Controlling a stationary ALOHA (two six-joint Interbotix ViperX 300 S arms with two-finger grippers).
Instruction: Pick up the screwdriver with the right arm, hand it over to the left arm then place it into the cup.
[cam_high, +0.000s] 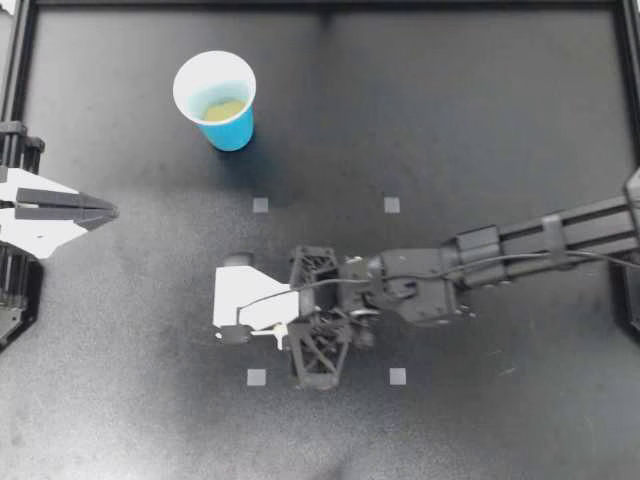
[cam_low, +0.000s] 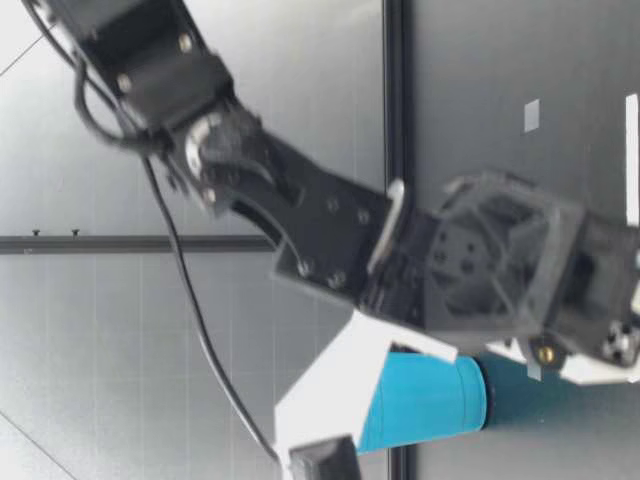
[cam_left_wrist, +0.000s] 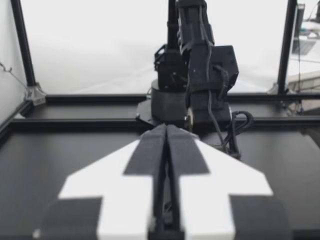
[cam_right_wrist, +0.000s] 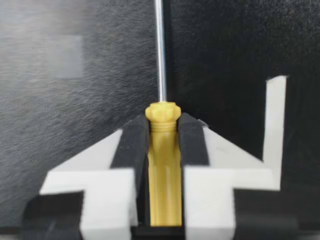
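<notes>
Mid-bench (cam_high: 480, 120), my right gripper's (cam_high: 232, 300) fingers clamp the screwdriver's (cam_right_wrist: 164, 170) yellow handle. My left gripper (cam_high: 105, 211) sits at the left edge, fingers closed, empty. Cup (cam_high: 232, 130) stands upright, well apart from both.

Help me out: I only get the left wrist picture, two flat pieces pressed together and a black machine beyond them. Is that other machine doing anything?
Observer: Yes. From above, my right arm stretches to the middle of the table.
Operator: Is it holding something?
Observer: The right wrist view shows the right arm's jaws shut on the yellow handle of a screwdriver.
Operator: Anything else on the table?
Observer: From above, a blue cup stands upright on my left half of the table, apart from that arm.
</notes>
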